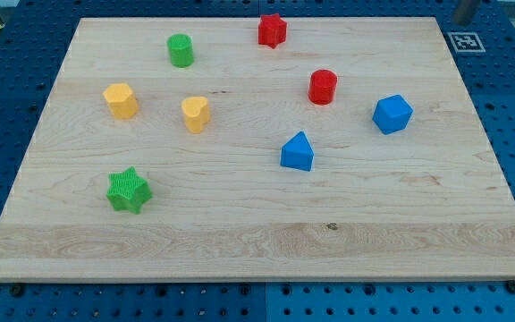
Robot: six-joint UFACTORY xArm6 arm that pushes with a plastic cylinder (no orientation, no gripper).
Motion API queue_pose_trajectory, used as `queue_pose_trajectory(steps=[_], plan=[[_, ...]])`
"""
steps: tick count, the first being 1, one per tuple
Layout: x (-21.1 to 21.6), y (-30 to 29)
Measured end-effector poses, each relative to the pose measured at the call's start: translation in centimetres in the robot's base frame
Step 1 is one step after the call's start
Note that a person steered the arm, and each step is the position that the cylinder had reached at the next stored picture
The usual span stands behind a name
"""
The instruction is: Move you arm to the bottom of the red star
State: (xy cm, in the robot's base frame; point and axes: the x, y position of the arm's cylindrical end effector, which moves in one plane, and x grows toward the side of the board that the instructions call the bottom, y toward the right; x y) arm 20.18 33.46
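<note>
The red star [273,29] sits near the top edge of the wooden board [257,241], a little right of the middle. A short piece of my rod shows at the view's top right corner. Its tip [462,20] is just beyond the board's top right corner, far to the right of the red star and not touching any block. The space on the board just below the red star holds no block.
A green cylinder [181,50] lies at the top left, with a yellow block [121,100] and a yellow heart [195,114] below it. A red cylinder [323,87], a blue block [392,114] and a blue triangular block [298,152] lie right of centre. A green star [129,190] lies at the lower left. A black-and-white marker [466,41] is off the top right corner.
</note>
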Motion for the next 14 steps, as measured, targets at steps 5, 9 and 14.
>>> queue_pose_trajectory(steps=[5, 9, 14], plan=[[2.2, -0.3], [4.0, -1.2], [4.7, -14.3]])
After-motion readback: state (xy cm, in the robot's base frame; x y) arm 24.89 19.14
